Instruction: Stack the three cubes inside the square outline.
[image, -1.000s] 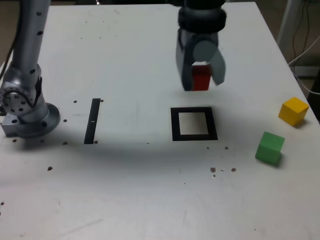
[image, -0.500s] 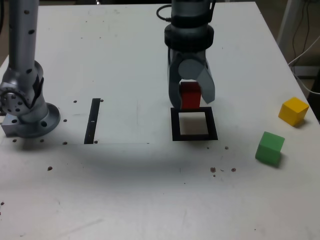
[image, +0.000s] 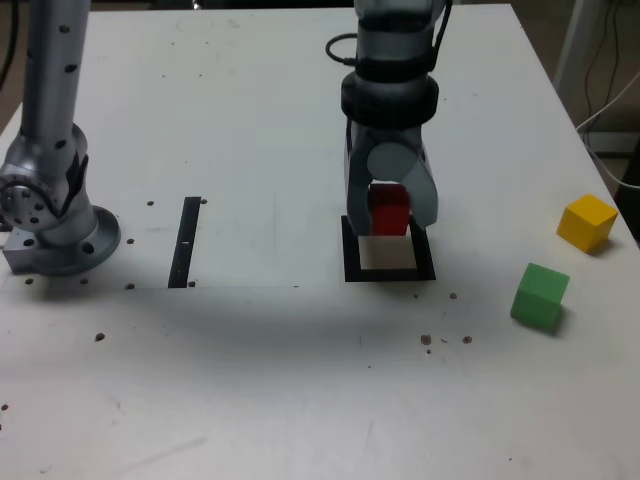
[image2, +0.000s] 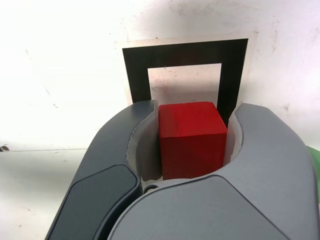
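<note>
The pincer (image2: 194, 135) grips an unmarked red cube (image2: 192, 140), no lettering legible.

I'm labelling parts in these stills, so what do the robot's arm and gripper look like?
The arm is grey with a broad black band, dark dots scattered over it and a thin black cable looping off its side. The gripper has smooth, rounded grey jaws with curved inner faces; one looks darker than the other.

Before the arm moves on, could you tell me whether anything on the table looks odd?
Only minor marks: dark specks dot the white tabletop, like chips or dirt. Otherwise nothing stands out.
</note>
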